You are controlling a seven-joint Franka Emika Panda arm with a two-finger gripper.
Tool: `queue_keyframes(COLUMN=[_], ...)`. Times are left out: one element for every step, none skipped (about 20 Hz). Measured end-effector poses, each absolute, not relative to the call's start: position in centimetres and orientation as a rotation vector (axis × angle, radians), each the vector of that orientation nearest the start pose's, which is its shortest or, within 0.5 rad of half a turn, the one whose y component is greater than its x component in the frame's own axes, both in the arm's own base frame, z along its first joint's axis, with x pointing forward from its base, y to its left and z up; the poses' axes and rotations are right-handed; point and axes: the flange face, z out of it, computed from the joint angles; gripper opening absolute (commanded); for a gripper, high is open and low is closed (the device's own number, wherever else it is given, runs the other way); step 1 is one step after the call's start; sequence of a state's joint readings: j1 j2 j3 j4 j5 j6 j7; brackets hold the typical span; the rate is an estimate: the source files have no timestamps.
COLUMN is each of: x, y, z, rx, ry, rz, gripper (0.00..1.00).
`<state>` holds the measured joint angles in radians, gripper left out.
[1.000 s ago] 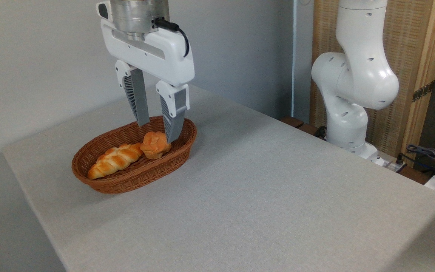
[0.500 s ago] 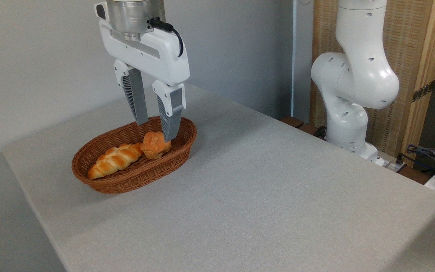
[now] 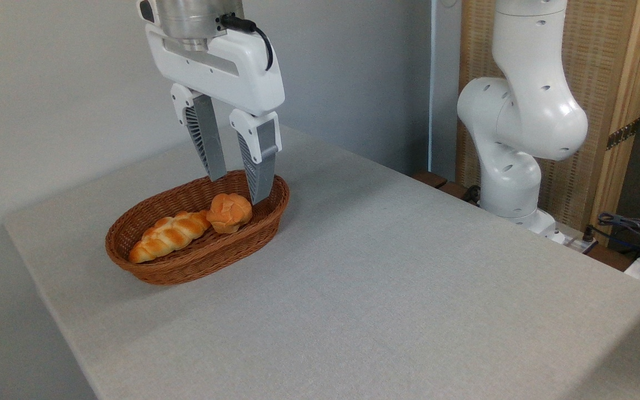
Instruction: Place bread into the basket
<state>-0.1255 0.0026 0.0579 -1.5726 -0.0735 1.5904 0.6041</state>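
Wicker basket (image 3: 156, 268): 1 bun (image 3: 229, 211), 1 loaf (image 3: 169, 235)

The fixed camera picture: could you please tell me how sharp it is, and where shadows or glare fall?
In the fixed camera view, the bun, braided loaf and basket are sharp, with no motion blur on the open claw; lighting is soft, with a faint shadow on the table around the basket; bright highlights sit on the white arm and the glossy bread.
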Motion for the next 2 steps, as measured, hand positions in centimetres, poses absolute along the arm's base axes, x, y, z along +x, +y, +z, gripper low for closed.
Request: queue_keyframes(x=[55.65,55.70], y=[-4.44,-4.39], z=[62.41,62.40], rx=[-3.029,-3.030], ry=[1.053,1.051], rz=[-0.055,-0.055], gripper=[1.00,1.00])
